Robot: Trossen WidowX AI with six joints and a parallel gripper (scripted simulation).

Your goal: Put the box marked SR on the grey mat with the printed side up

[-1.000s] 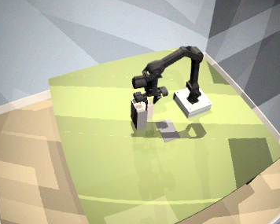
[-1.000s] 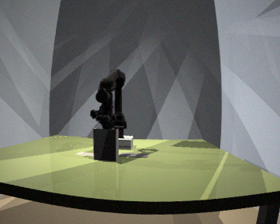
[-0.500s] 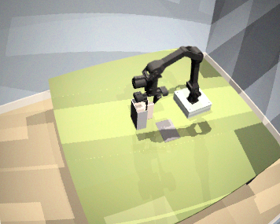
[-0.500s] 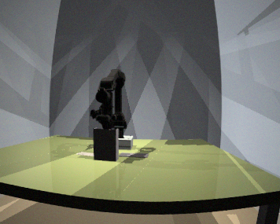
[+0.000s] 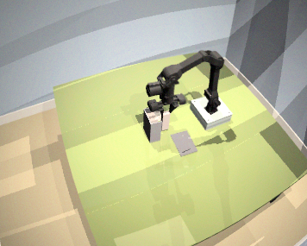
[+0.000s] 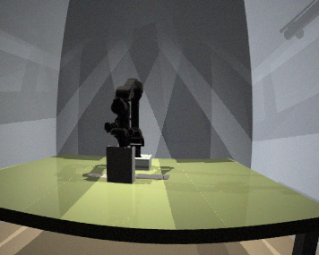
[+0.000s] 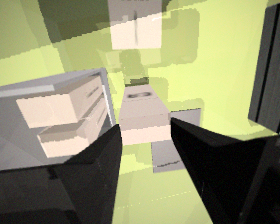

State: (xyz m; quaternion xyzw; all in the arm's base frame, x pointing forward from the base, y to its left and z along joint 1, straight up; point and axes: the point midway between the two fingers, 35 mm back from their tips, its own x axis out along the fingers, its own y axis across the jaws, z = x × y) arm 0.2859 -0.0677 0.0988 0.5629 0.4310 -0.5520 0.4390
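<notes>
While two pale boxes point(image 7: 47, 111) stand in the grey bin point(image 5: 155, 132) point(image 6: 120, 164) point(image 7: 104, 90), a third box point(image 5: 166, 121) point(image 7: 145, 120) is gripped between the fingers, just outside the bin's wall. Which box is SR cannot be read. The grey mat point(image 5: 184, 143) point(image 6: 152, 176) point(image 7: 167, 156) lies on the green counter point(image 5: 119, 169) point(image 6: 146, 207) point(image 7: 225, 75), near the bin.

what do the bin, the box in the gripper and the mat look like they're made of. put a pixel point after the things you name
Bin point(image 5: 155, 132) point(image 6: 120, 164) point(image 7: 30, 160): probably painted metal or plastic; smooth grey walls.
Box point(image 5: 166, 121) point(image 7: 145, 122): likely matte cardboard; pale, crisp-edged.
Mat point(image 5: 184, 142) point(image 6: 152, 176) point(image 7: 186, 116): perhaps rubber or card; thin, flat, dull grey.
</notes>
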